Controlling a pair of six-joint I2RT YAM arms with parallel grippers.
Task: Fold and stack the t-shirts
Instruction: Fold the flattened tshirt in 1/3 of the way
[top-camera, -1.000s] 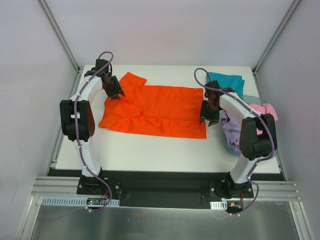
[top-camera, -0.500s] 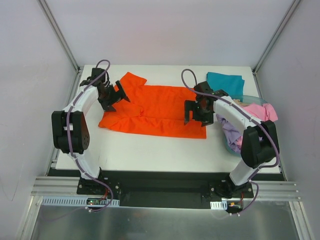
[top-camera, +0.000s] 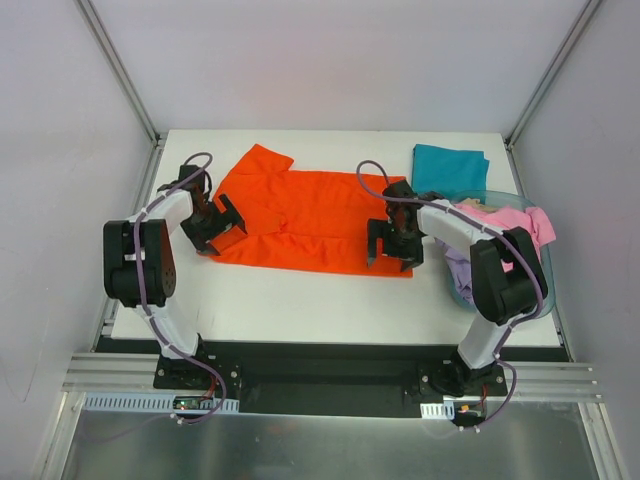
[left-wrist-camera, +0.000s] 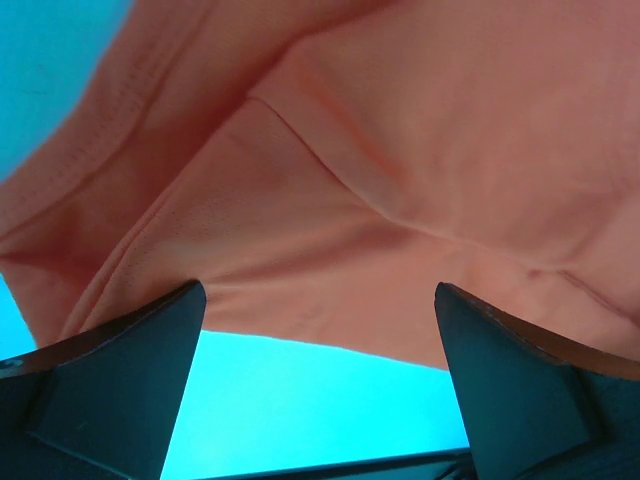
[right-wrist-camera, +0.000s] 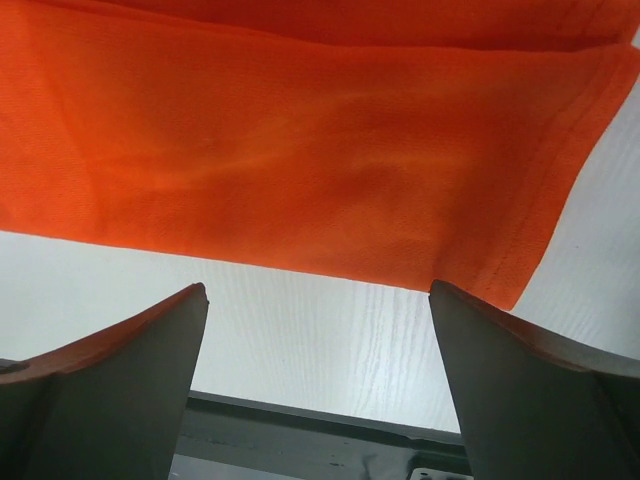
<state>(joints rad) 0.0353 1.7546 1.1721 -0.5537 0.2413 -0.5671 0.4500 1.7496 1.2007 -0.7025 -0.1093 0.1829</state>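
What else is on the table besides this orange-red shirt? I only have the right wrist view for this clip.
Observer: The top view shows a teal t-shirt lying flat at the far right corner of the table, apart from the orange-red t-shirt.
Operator: Any more shirts?
Observer: Yes, a pink t-shirt and a lavender t-shirt are bunched in a blue tub at the right edge.
Operator: What is the left gripper doing?
Observer: The left gripper is open at the orange-red t-shirt's near left corner, holding nothing.
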